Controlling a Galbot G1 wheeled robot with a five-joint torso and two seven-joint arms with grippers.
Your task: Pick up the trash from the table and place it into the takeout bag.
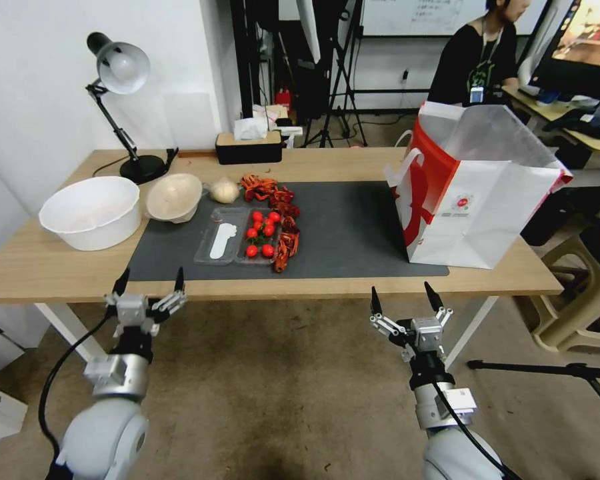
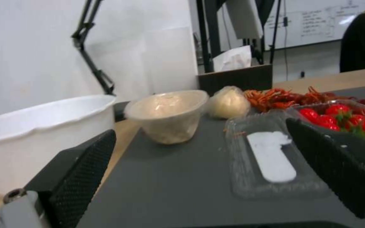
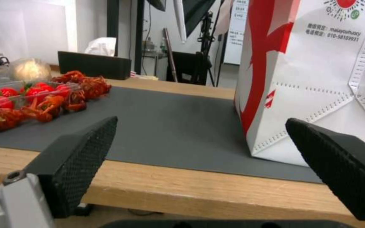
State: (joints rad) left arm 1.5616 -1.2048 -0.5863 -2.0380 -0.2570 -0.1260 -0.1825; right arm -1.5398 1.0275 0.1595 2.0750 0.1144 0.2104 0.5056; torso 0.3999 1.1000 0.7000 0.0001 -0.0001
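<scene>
While nothing is bagged yet | my left gripper and right gripper spread, empty, short of table | trash: beige bowl, wrapped ball at 11 o'clock | takeout bag at 1 o'clock

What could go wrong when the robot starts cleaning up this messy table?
The clear tray is open and holds loose tomatoes, so lifting it might spill them. The crawfish shells lie scattered, so some may get left behind. The takeout bag stands at the mat's far end from the trash, and a bump might tip it.
</scene>
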